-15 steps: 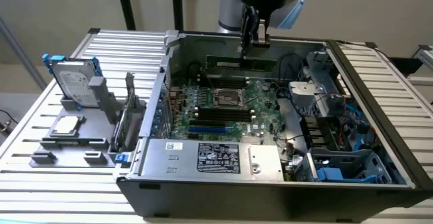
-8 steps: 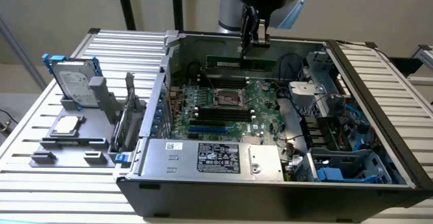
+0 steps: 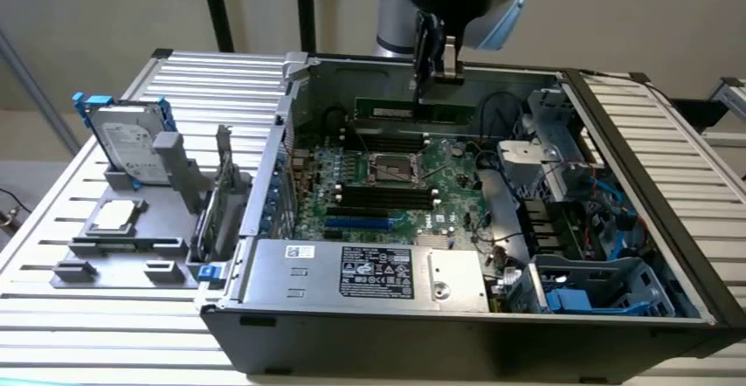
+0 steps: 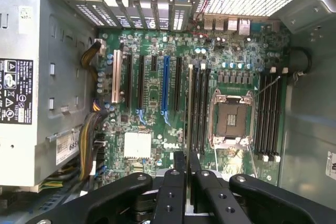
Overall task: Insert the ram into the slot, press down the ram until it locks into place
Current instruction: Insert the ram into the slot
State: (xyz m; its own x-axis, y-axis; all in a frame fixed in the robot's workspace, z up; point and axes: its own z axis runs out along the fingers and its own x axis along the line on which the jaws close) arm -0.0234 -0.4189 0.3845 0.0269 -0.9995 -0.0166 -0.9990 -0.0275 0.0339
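Note:
My gripper (image 3: 429, 82) reaches down into the open computer case and is shut on the ram (image 3: 414, 108), a thin green stick held level above the motherboard (image 3: 449, 172). In the wrist view the ram (image 4: 187, 108) shows edge-on between the black fingers (image 4: 176, 192), running alongside a group of long black slots (image 4: 200, 108) by the CPU socket (image 4: 230, 119). A second group of black slots (image 4: 269, 116) lies on the socket's other side. In the exterior view the black slots (image 3: 385, 198) lie well below the ram, which touches none of them.
The case walls (image 3: 349, 67) ring the board. A power supply (image 3: 367, 272) fills the near side, with drive bays and cables (image 3: 571, 220) at the exterior view's right. A blue slot (image 4: 166, 90) and expansion slots sit beside the memory sockets. Outside, a grey fixture (image 3: 128, 229) holds spare parts.

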